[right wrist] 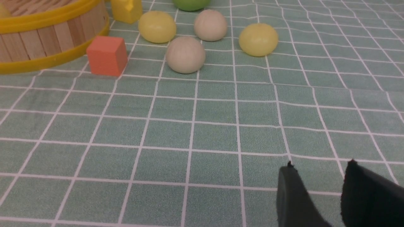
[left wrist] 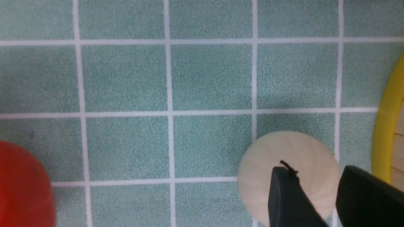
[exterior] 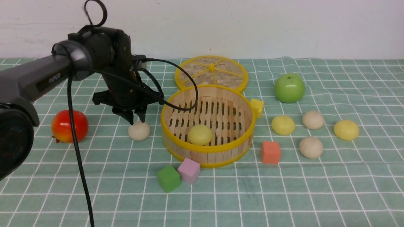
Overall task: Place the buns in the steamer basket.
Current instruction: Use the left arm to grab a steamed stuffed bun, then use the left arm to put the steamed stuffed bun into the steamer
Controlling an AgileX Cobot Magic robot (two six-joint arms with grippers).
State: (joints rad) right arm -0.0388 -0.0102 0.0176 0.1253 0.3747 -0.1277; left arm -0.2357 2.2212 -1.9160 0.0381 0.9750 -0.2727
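Observation:
The steamer basket stands mid-table with one pale yellow bun on its slatted floor. An off-white bun lies on the cloth just left of the basket. My left gripper hangs directly over it, fingertips just above its top. In the left wrist view the gripper is open over that bun, beside the basket's rim. Right of the basket lie two yellow buns and two beige buns. My right gripper is open and empty over bare cloth, short of the buns.
A red apple sits left of the left gripper and a green apple at the back right. The woven lid leans behind the basket. Foam cubes ring the basket: yellow, orange, green, pink.

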